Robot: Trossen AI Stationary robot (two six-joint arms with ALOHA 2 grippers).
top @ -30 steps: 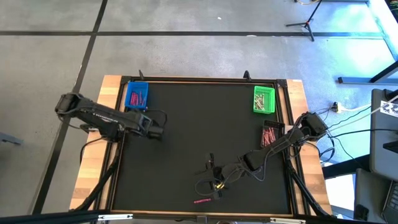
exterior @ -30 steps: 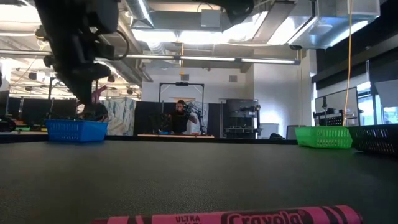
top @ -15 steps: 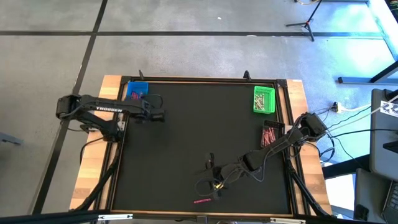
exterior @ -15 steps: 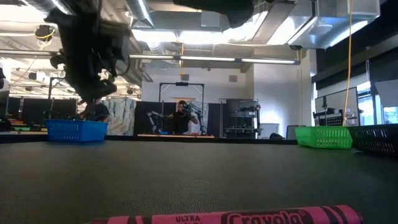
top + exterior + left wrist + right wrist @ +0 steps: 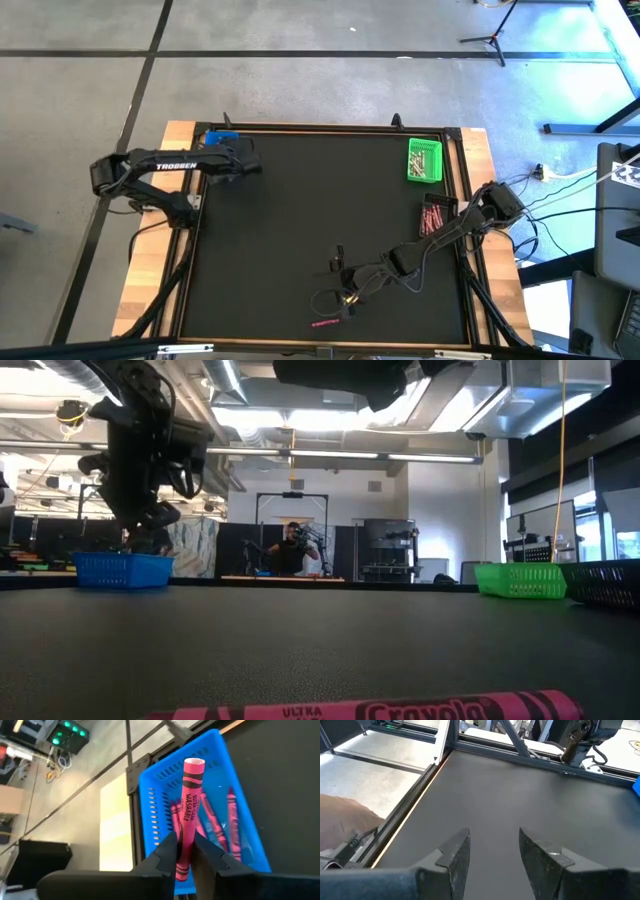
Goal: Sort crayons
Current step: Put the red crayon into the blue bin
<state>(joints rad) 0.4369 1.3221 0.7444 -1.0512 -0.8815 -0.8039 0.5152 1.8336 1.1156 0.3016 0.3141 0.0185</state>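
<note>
While the left gripper (image 5: 186, 851) hangs over the blue tray (image 5: 244, 822) at the mat's far left corner, a pink crayon (image 5: 188, 815) is pinched between its fingers above others already in the tray. The right gripper (image 5: 492, 852), fingers spread and empty, is held low near the mat's front edge beside a loose pink crayon (image 5: 326, 322). Open black mat (image 5: 300, 210) is seen between the arms.

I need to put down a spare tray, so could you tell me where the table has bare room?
The black mat is bare between the blue tray and the green tray, down through the middle. It is crowded near the right gripper, beside cables and a loose pink crayon, and around the dark tray.
</note>
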